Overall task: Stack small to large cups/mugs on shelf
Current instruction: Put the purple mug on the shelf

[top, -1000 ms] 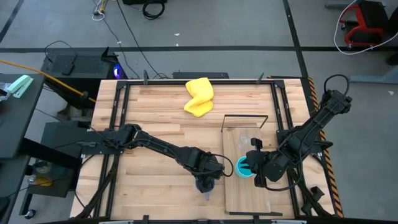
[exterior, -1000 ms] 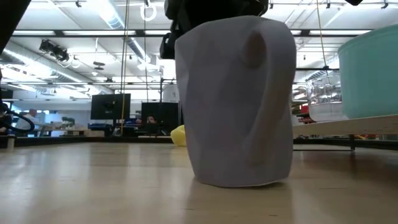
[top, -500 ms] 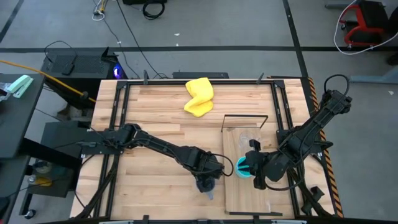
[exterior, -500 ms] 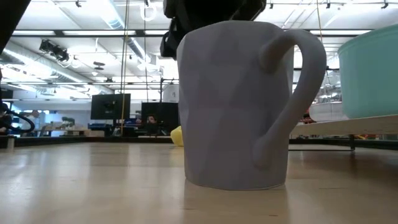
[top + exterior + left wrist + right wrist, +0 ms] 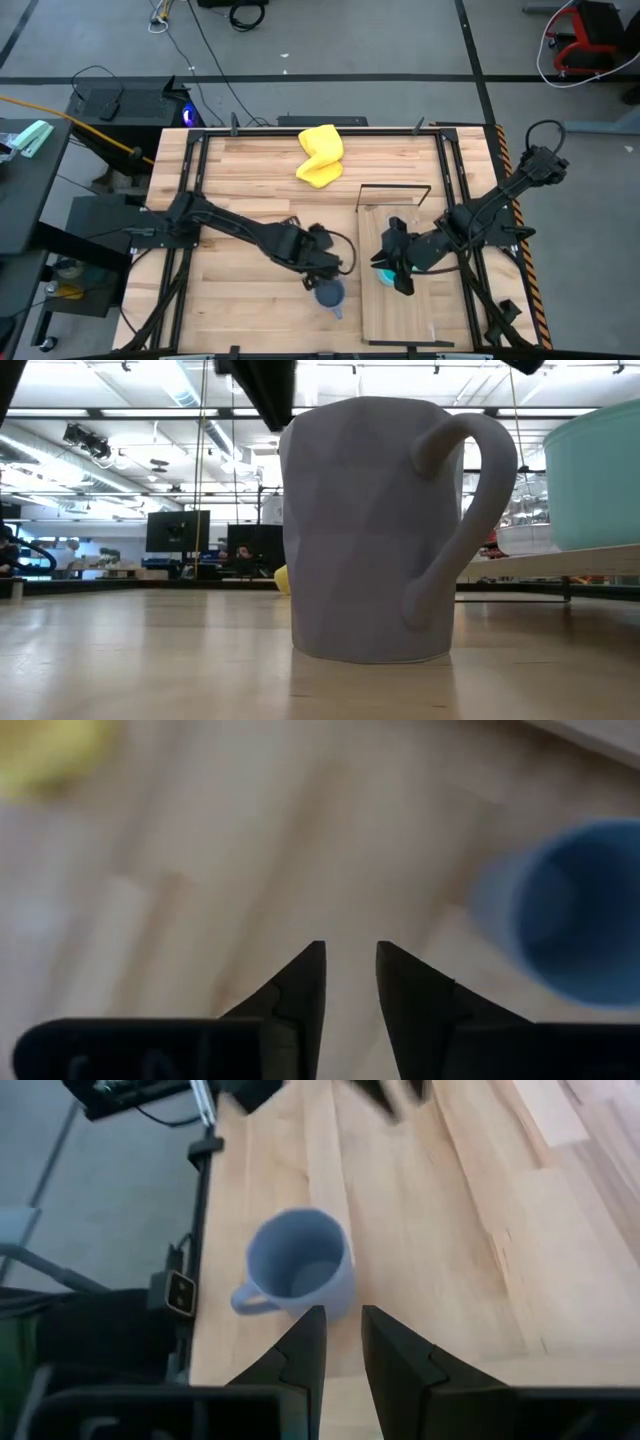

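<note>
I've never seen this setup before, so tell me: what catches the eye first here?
The grey-blue mug fills the low view, standing upright on the table just left of the shelf, released by the left gripper, whose jaws stand apart. The right gripper hangs over the cyan mug on the shelf. A yellow cloth lies at the table's far edge.

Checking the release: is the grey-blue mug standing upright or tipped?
Upright. The grey-blue mug sits flat on the tabletop in the low view, and its mouth faces up in the high view.
</note>
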